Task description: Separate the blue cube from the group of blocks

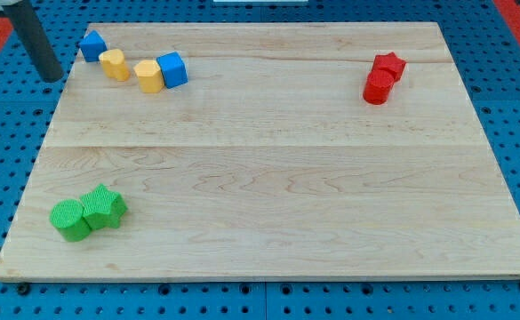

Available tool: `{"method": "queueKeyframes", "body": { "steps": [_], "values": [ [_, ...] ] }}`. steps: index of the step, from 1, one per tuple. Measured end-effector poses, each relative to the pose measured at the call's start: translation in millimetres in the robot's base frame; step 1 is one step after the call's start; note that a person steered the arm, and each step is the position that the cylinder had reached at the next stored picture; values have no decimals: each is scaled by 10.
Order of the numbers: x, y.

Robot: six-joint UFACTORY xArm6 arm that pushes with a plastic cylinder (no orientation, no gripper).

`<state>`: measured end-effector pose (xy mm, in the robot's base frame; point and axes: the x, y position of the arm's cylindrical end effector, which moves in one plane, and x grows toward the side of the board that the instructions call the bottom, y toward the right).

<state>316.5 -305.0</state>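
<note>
Blue cube (172, 69) sits at the right end of the row of blocks near the worktop's (268, 169) top-left corner
The cube touches a yellow block (149, 76) on its left; further left of the cube lie a second yellow block (113, 64) and a blue triangular block (92, 45). My tip (52, 76), a bare rod with no claw to open or close, rests left of that row, off the worktop's edge. Far right of the cube are two red blocks (382, 78); well below it, two green blocks (88, 213)

no readable text, no labels, no numbers
</note>
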Motion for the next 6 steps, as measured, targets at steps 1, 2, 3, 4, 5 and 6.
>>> {"method": "queueKeyframes", "body": {
  "steps": [1, 2, 3, 4, 5, 6],
  "values": [
    [-483, 4],
    [-667, 67],
    [-512, 975],
    [-518, 1412],
    [-644, 1294],
    [-138, 1803]
  ]
}}
